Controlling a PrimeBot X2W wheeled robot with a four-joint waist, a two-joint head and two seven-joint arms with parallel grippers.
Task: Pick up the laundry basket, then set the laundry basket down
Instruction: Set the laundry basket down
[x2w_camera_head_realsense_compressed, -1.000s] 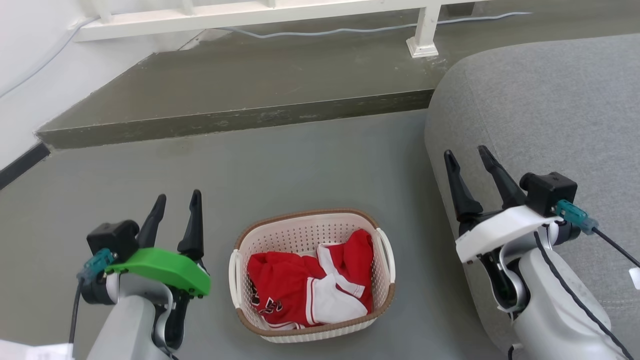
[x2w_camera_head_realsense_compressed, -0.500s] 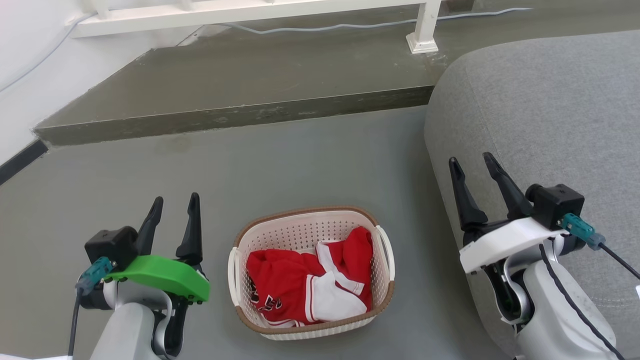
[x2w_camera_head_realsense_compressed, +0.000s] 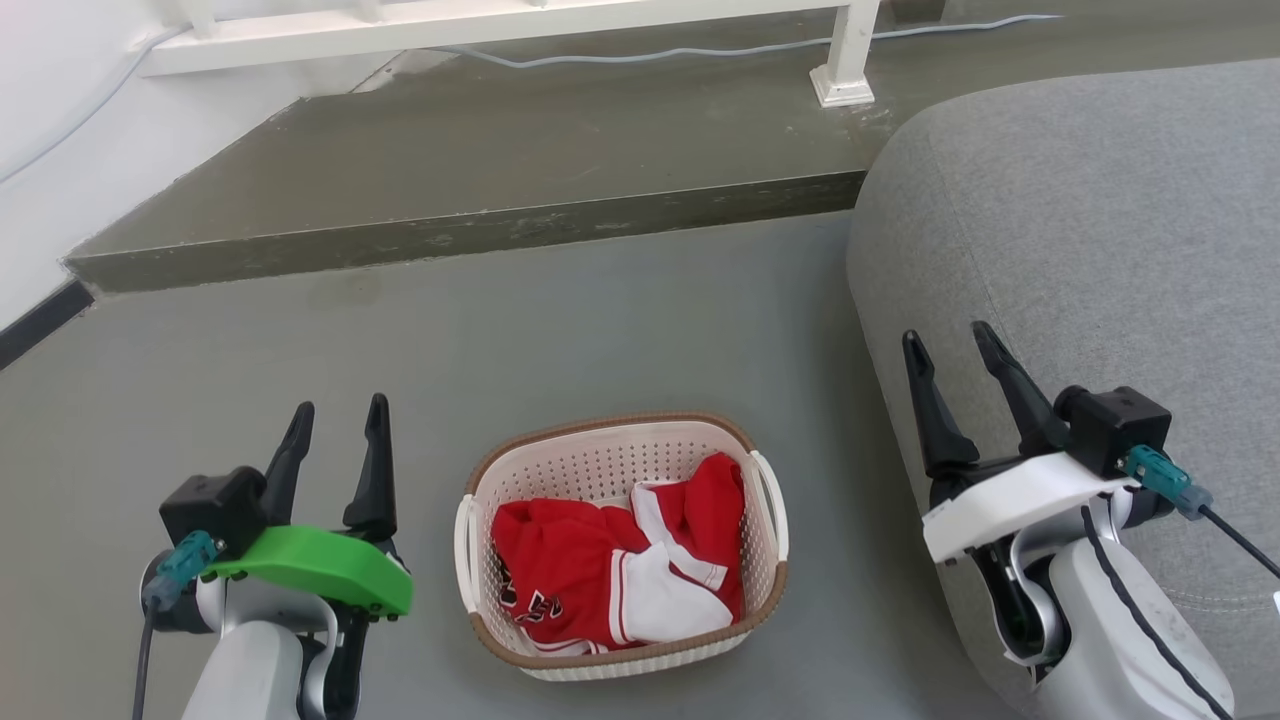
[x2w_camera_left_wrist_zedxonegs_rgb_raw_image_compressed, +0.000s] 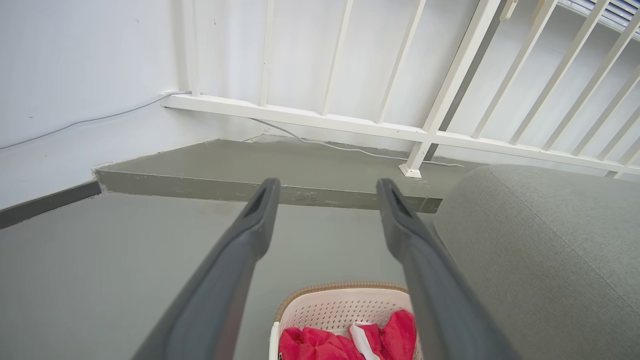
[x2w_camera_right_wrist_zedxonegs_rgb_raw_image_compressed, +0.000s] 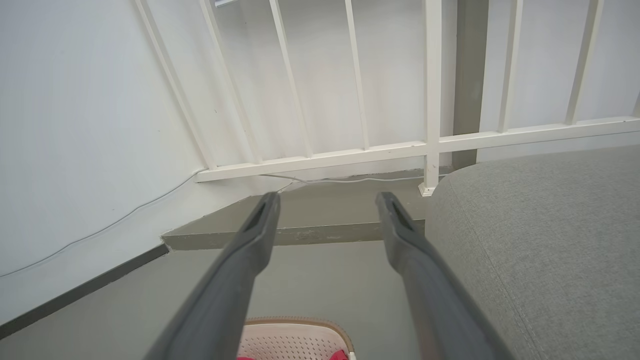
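In the head view the laundry basket (x2w_camera_head_realsense_compressed: 610, 428) sits on the grey floor (x2w_camera_head_realsense_compressed: 560, 330) at 6 o'clock, with red-and-white clothing (x2w_camera_head_realsense_compressed: 580, 570) inside. The left end effector (x2w_camera_head_realsense_compressed: 340, 405) at 8 o'clock and the right end effector (x2w_camera_head_realsense_compressed: 946, 333) at 4 o'clock flank it, fingers spread, empty, apart from it. A grey sofa (x2w_camera_head_realsense_compressed: 1090, 210) lies at 3 o'clock. A raised step (x2w_camera_head_realsense_compressed: 450, 170) and a white railing (x2w_camera_head_realsense_compressed: 480, 28) are at 12.
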